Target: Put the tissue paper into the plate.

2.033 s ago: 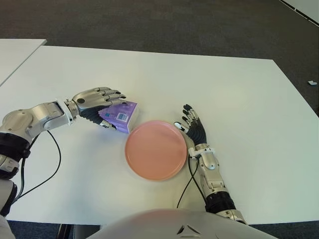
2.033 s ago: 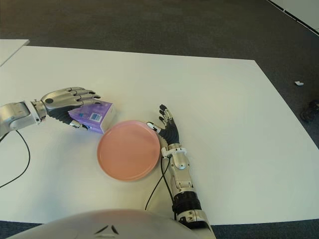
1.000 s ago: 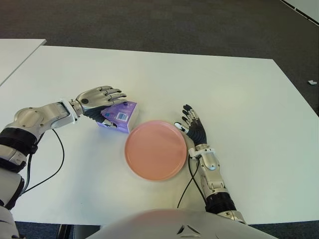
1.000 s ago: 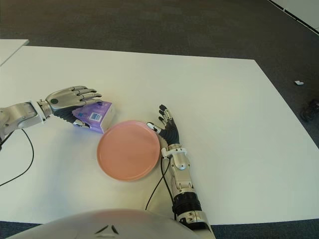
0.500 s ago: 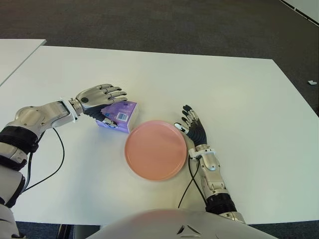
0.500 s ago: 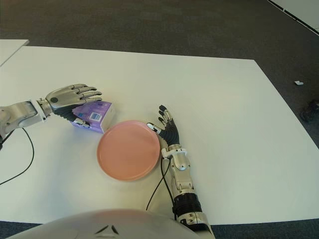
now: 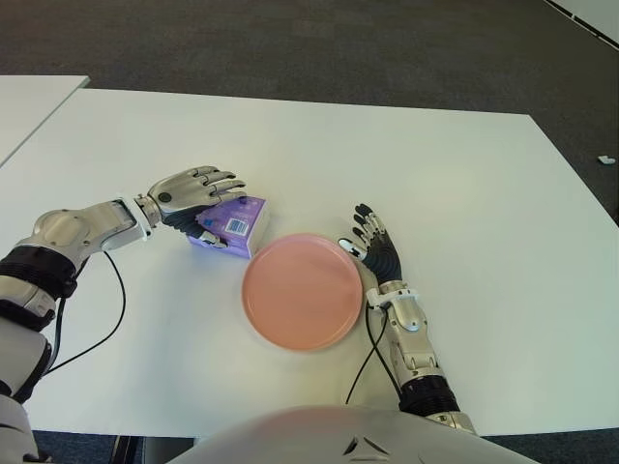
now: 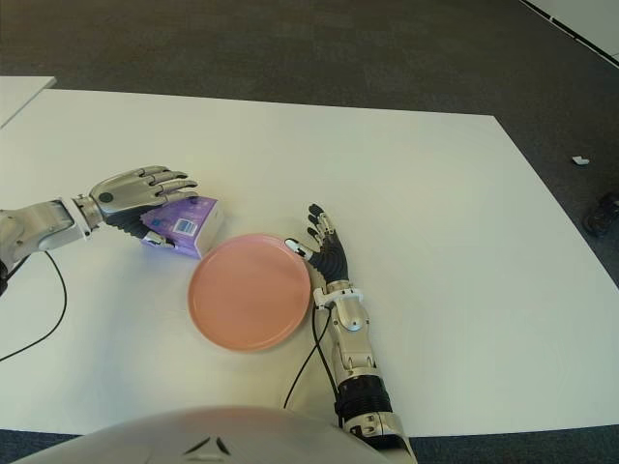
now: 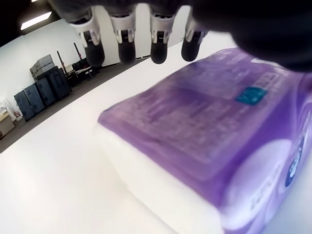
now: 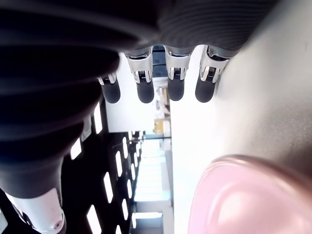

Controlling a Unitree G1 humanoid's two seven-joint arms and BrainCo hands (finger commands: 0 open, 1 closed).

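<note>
Tissue pack [image 7: 230, 225]: purple wrapper, lying on the white table [image 7: 464, 184], just beside the far-left rim of the pink plate [image 7: 303, 291]. Not in the plate yet.

Left hand [image 7: 191, 191]: palm over the pack. In the left wrist view the fingers [image 9: 126, 41] are extended above the wrapper with air under the tips, so spread and holding nothing. Whether the thumb side touches the pack's near edge is hard to tell; the palm hides it.

Right hand [image 8: 325, 248]: idle, fingers extended flat, showing just beside the plate's right rim.

Step in hand, as you should read it: grasp stage, not transport.

Next move: bring the left hand down until the fingers reach past the pack's far edge, then curl them against the thumb. Soft wrapper, so expect it to deform; squeeze across the width. Then lift clear of the rim, carry a short way right, and release over the plate's middle.
</note>
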